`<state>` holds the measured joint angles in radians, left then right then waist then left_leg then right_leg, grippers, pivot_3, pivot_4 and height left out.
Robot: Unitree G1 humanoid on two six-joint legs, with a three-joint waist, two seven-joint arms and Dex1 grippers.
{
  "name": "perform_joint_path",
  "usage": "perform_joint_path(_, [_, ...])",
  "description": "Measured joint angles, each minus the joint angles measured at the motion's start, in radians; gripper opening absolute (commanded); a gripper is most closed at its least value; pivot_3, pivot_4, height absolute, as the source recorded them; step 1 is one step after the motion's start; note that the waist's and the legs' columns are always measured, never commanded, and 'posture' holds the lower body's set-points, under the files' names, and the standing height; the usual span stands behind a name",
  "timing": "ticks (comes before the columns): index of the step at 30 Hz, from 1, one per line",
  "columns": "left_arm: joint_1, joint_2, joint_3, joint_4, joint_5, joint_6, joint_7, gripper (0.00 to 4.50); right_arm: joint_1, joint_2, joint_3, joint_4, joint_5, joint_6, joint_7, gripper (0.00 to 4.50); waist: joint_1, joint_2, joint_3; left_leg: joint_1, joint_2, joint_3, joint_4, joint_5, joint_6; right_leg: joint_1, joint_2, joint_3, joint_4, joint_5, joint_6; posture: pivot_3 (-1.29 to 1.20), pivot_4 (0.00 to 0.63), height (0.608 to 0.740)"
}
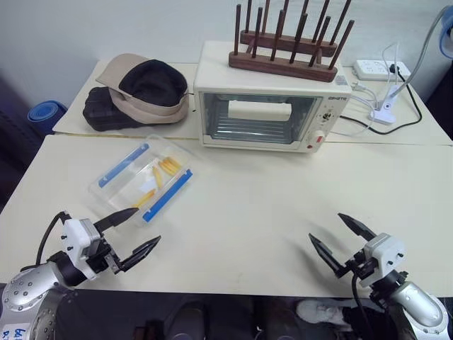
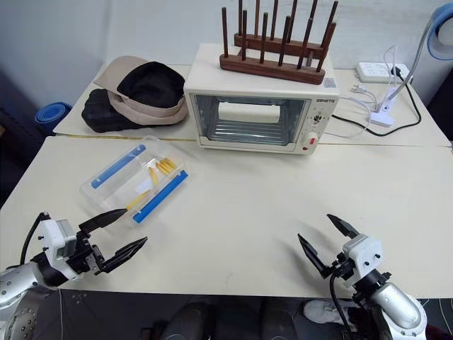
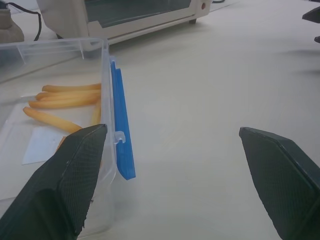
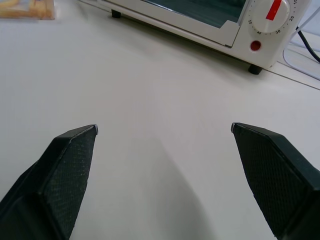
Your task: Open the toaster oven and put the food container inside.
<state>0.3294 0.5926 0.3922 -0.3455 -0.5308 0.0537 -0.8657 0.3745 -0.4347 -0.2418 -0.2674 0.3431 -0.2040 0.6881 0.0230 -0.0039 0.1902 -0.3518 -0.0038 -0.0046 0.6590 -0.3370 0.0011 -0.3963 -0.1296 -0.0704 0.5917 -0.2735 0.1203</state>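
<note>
The cream toaster oven [image 1: 265, 113] stands at the back of the table with its glass door shut, knobs and a red button on its right panel. The food container [image 1: 145, 179], a clear flat box with blue clips and yellow sticks inside, lies on the table left of centre. My left gripper [image 1: 136, 231] hovers open at the table's front left, just in front of the container; one finger sits close to its blue clip [image 3: 121, 120]. My right gripper [image 1: 342, 239] hangs open at the front right over bare table, empty, facing the oven [image 4: 215, 22].
A wooden peg rack [image 1: 287, 53] sits on top of the oven. A cap on a dark bag [image 1: 141, 92] lies left of the oven. A power strip [image 1: 379, 69] and white cables [image 1: 382, 110] are at the back right.
</note>
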Motion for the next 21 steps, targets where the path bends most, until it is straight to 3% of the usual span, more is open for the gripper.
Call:
perform_joint_path(3, [-0.003, 0.024, 0.004, -0.01, -0.015, 0.03, -0.001, 4.5, -0.025, -0.002, 0.001, 0.0, 0.022, 0.014, 0.015, 4.49, -0.001, 0.0, 0.0, 0.0, 0.0, 0.0, 0.0, 0.0, 0.0, 0.0, 0.0, 0.0, 0.0, 0.0, 0.0, 0.0, 0.15, 0.74])
perform_joint_path(6, [-0.035, 0.084, 0.038, -0.034, -0.155, 0.166, -0.014, 4.5, -0.136, -0.052, 0.002, -0.059, 0.133, 0.142, 0.018, 4.49, -0.004, 0.005, 0.003, -0.001, 0.001, 0.0, 0.004, 0.0, 0.0, 0.0, 0.0, 0.0, 0.001, 0.001, -0.001, 0.0, 0.15, 0.74])
perform_joint_path(11, [-0.295, 0.177, 0.083, -0.002, -0.38, 0.356, 0.013, 4.5, -0.456, -0.148, 0.004, -0.107, 0.29, 0.395, -0.013, 4.49, 0.002, 0.006, 0.004, -0.002, 0.001, -0.003, 0.006, 0.001, -0.001, -0.001, 0.001, -0.002, 0.003, 0.003, -0.002, 0.0, 0.15, 0.74])
perform_joint_path(15, [-0.461, 0.18, 0.047, 0.06, -0.385, 0.399, 0.036, 4.5, -0.727, -0.145, 0.048, 0.02, 0.305, 0.559, -0.084, 4.49, -0.004, 0.006, 0.004, -0.004, -0.002, 0.001, 0.006, 0.003, -0.006, -0.002, 0.002, -0.001, 0.005, 0.004, 0.0, 0.0, 0.15, 0.74])
perform_joint_path(21, [-0.571, 0.166, -0.004, 0.115, -0.376, 0.456, 0.058, 4.5, -0.964, -0.092, 0.135, 0.242, 0.234, 0.63, -0.095, 4.49, -0.022, 0.005, 0.004, -0.019, -0.002, 0.011, 0.007, 0.002, -0.006, -0.018, 0.003, -0.001, 0.004, 0.005, 0.002, 0.0, 0.15, 0.74])
